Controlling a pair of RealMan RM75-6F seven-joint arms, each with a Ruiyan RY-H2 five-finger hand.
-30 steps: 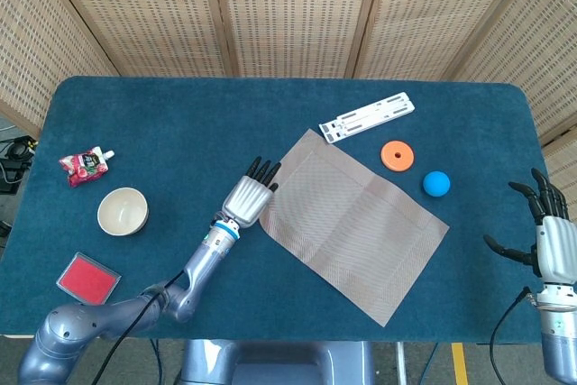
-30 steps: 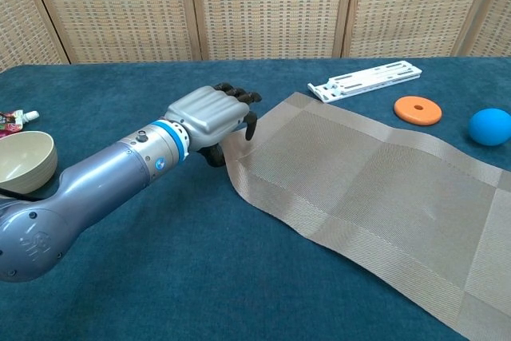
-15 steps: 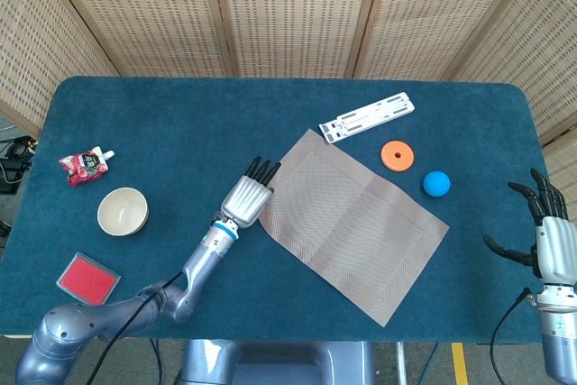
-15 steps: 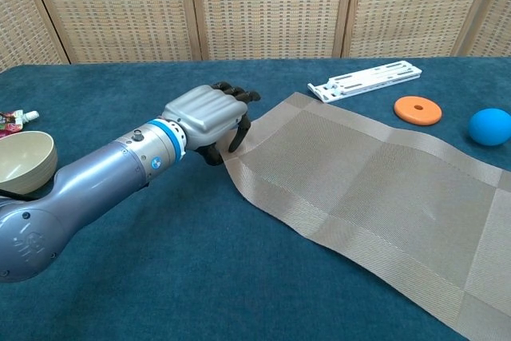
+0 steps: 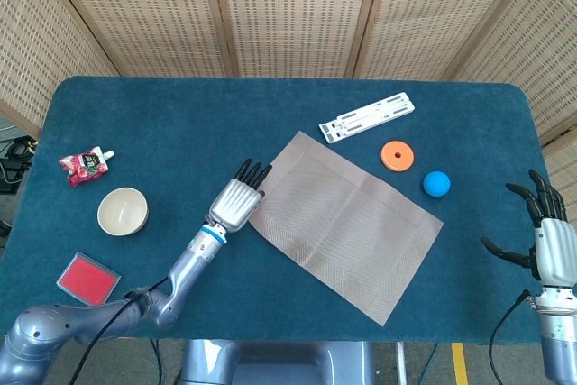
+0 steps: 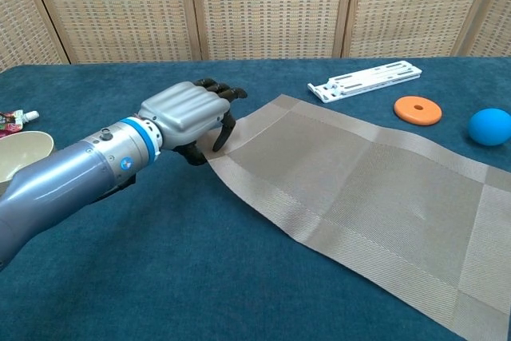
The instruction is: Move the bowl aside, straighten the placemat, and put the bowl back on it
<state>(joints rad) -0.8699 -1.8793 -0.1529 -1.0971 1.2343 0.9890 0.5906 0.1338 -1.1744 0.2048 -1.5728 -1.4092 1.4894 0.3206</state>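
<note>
The grey woven placemat [image 5: 347, 227] [image 6: 367, 189] lies askew in the middle of the blue table, its long side running from upper left to lower right. My left hand [image 5: 234, 203] [image 6: 185, 113] grips its left edge, fingers stretched forward above it and thumb down on top. The cream bowl [image 5: 123, 211] [image 6: 20, 157] stands upright on the cloth well to the left, off the mat. Over the table's right end my right hand [image 5: 550, 245] hangs with fingers spread and nothing in it; the chest view does not show it.
A white slotted bracket [image 5: 367, 116] [image 6: 365, 81], an orange disc [image 5: 397, 155] [image 6: 417, 109] and a blue ball [image 5: 436, 184] [image 6: 489, 126] lie just beyond the mat's far edge. A red pouch [image 5: 86, 165] and a red square pad [image 5: 87, 278] sit near the bowl.
My left hand has drawn back to the left and toward me, dragging the placemat's left edge with it; the mat has shifted and turned slightly. Bowl and right hand stay put.
</note>
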